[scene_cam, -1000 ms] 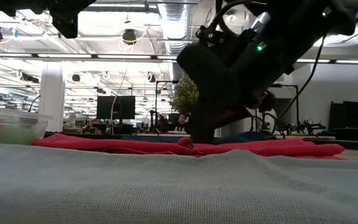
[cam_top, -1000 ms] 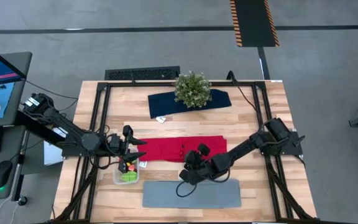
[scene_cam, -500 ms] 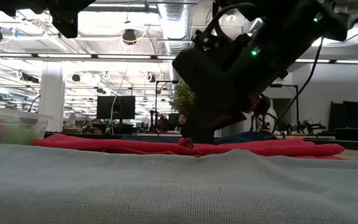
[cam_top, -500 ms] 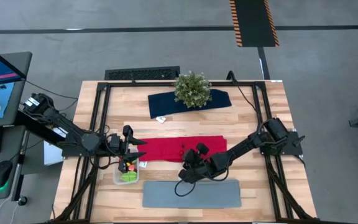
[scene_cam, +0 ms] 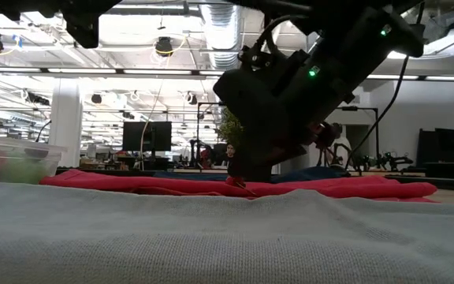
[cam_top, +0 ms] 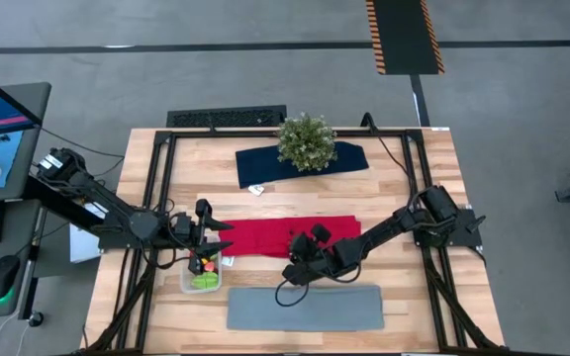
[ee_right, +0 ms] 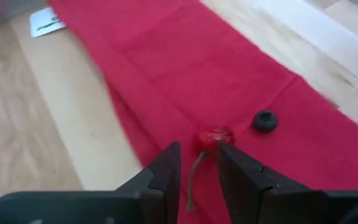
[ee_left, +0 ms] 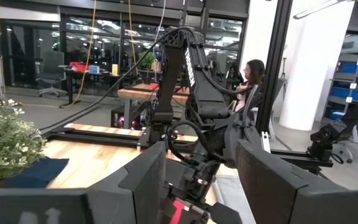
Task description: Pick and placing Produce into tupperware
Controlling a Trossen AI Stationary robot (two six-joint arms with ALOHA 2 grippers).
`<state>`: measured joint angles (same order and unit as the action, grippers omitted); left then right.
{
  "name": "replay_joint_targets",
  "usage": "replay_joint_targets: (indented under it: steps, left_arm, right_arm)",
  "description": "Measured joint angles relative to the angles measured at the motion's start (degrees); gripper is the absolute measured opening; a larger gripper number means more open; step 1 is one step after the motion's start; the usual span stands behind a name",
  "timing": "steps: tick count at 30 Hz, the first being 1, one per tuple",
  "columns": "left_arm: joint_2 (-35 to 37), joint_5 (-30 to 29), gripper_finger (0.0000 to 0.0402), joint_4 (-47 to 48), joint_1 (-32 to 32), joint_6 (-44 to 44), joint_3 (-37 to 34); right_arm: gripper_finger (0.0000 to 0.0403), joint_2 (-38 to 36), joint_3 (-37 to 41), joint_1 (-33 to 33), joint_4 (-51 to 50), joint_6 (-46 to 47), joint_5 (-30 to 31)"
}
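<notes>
1. One clear tupperware (cam_top: 202, 277), near the tabletop's (cam_top: 414, 158) left front.
2. Two arms, each with two fingers (ee_right: 166, 165).
3. Two cloths: one red cloth (cam_top: 265, 237), one dark blue cloth (cam_top: 260, 166).
4. One grey mat (cam_top: 305, 309).
5. One potted plant (cam_top: 307, 141).
6. Two loose produce pieces on the red cloth: one red cherry (ee_right: 214, 137), one dark berry (ee_right: 264, 120).
7. Two keyboards (cam_top: 227, 118).
8. Two small white tags (cam_top: 256, 189).

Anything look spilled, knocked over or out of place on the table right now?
Nothing stands out. The tupperware sits upright with produce inside, the potted plant stands upright, and a red piece and a dark berry lie on the red cloth.
</notes>
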<state>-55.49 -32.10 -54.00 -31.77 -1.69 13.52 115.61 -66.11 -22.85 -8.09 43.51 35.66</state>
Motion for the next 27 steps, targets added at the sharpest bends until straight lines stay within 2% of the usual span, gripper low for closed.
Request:
replay_joint_targets:
  steps: [27]
  left_arm:
    - [0.0, -0.02, 0.0184, 0.02, 0.0, 0.0, 0.0]
  right_arm:
    - [0.0116, 0.0, 1.11, 0.24, 1.0, 0.25, -1.06]
